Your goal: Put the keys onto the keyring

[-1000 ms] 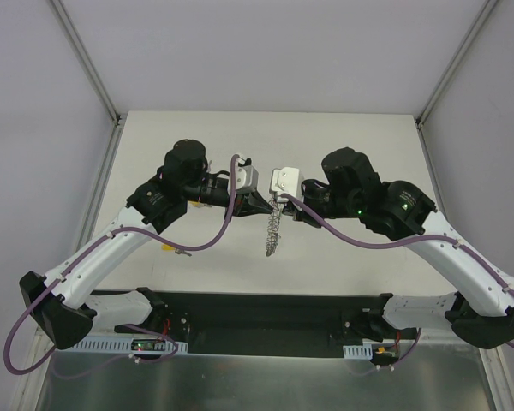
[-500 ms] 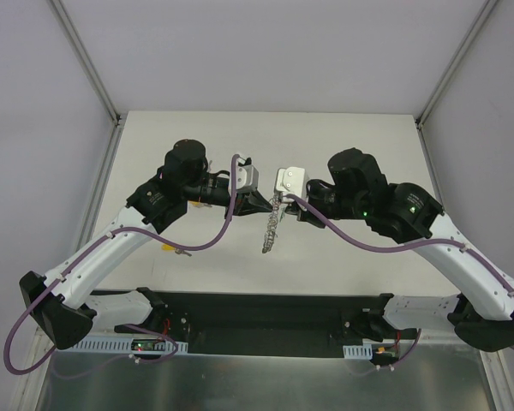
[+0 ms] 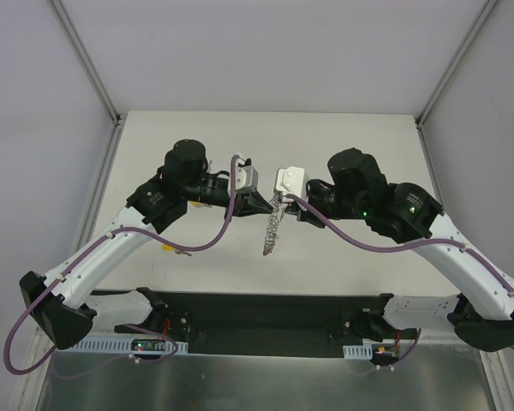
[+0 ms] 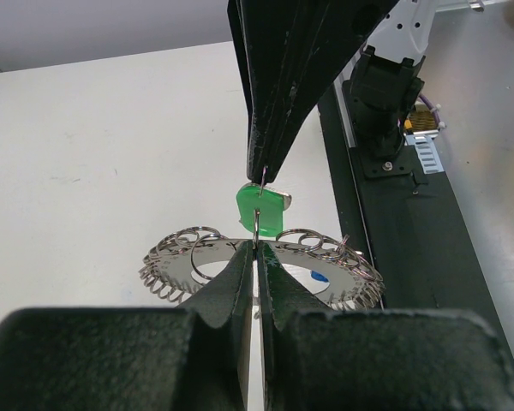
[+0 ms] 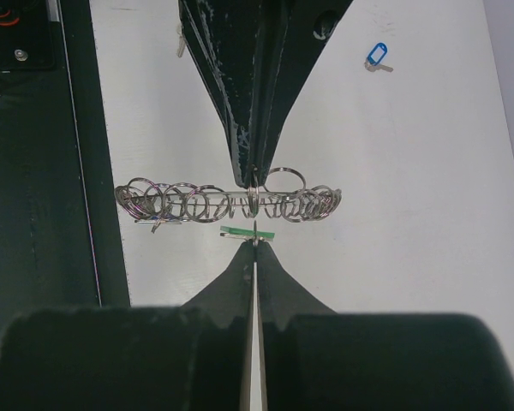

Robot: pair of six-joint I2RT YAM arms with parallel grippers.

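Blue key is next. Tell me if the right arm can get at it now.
Probably not yet: the right gripper is shut on the green key at the keyring. The blue key lies alone on the table, so the way looks free once it lets go.

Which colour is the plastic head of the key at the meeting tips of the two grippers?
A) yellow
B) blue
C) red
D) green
D: the left wrist view shows a green head on the key, pinched by the right gripper just above the left gripper, which grips the keyring.
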